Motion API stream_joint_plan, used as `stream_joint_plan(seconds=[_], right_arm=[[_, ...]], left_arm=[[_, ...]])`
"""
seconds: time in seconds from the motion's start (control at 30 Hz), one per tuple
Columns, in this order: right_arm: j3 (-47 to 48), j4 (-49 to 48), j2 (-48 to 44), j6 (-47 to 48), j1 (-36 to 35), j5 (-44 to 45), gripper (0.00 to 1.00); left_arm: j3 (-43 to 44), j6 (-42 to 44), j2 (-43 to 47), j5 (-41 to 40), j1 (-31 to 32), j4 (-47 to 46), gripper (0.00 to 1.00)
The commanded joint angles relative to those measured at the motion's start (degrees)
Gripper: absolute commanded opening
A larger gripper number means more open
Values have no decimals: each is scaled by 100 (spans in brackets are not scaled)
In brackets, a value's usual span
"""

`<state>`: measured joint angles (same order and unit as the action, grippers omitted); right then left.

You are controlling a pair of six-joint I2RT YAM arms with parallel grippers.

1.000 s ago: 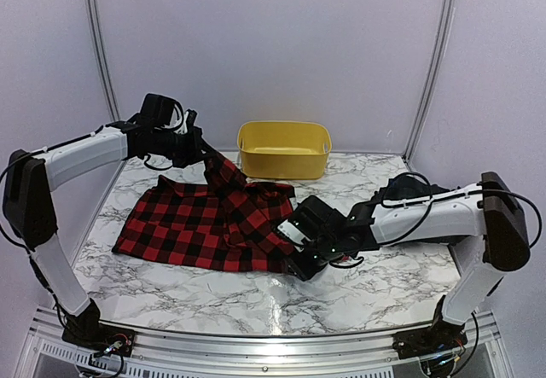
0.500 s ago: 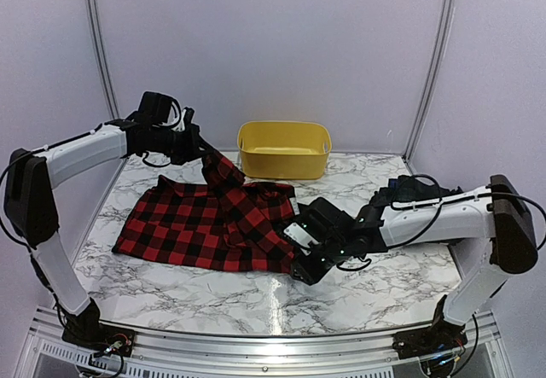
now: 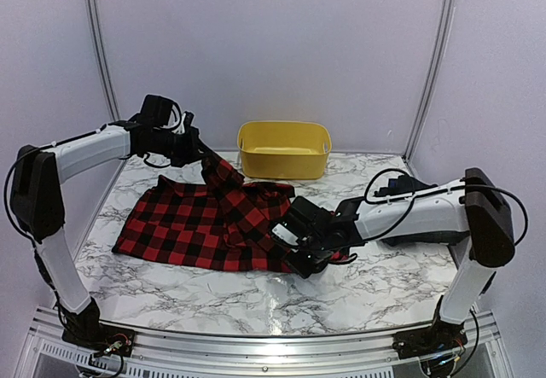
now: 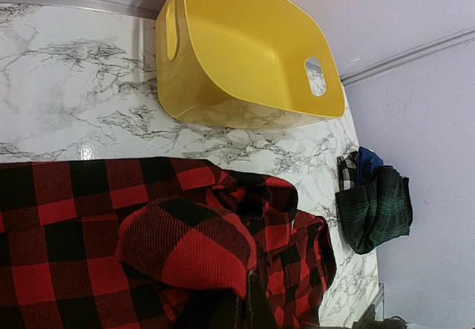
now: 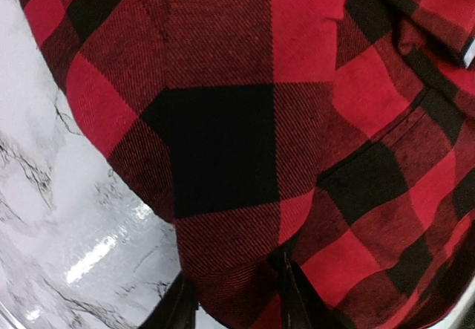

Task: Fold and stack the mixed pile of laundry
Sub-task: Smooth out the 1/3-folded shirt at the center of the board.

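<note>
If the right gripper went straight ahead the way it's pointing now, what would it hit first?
The red-and-black checked garment: in the wrist view it fills the space straight ahead of the right gripper, its edge lying between the fingers. How deep the folds run is unclear.

Red-and-black checked garment (image 3: 192,224): woven cloth in large squares, lying mostly flat but rumpled on the left-centre of the marble surface. One fold is drawn up off the surface at its far edge, and its near right corner is bunched. Dark green-navy tartan garment (image 4: 377,212): crumpled in a heap, well apart to the right. Navy blue garment (image 4: 366,163): plain and only partly visible, touching the tartan heap.
</note>
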<state>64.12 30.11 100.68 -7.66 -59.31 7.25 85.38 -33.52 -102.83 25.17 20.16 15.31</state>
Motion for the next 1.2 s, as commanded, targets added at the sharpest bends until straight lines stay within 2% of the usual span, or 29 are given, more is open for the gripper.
stream_joint_plan(seconds=[0.0,0.2,0.4,0.57,0.6,0.7,0.8,0.83,1.0,1.1,1.17], right_arm=[[255,301,-182,-32,-32,470,25],[-27,182,-609,-118,-14,-41,0],[-615,-406,-1068,-420,425,-1026,0],[-1071,-1018,-1245,-766,1112,-2090,0],[-1100,-1069,-1136,-824,1264,-2374,0],[-1185,-1101,-745,-941,1545,-2982,0],[-1387,-1194,-608,-1150,1673,-3327,0],[-1495,-1298,-630,-1247,1697,-3440,0],[-2092,-1720,-856,-1731,1894,-3647,0],[-2271,-1701,-950,-1810,1964,-3652,0],[-2412,-1630,-1062,-1888,1998,-3639,0]], left_arm=[[206,51,-1,111,-66,25,0],[291,57,-64,109,-125,30,0],[577,43,-317,74,-123,17,0],[1291,109,-845,-97,-118,11,0],[1452,171,-985,-178,-126,79,8],[2035,510,-1221,-1037,-182,959,52],[1430,511,-678,-1618,-467,1320,93],[1021,442,-312,-1756,-587,1318,98],[-1057,403,1567,-2207,-1177,1430,99],[-2171,107,2235,-1955,-1527,1608,99],[-2747,-142,2374,-1582,-1782,1727,99]])
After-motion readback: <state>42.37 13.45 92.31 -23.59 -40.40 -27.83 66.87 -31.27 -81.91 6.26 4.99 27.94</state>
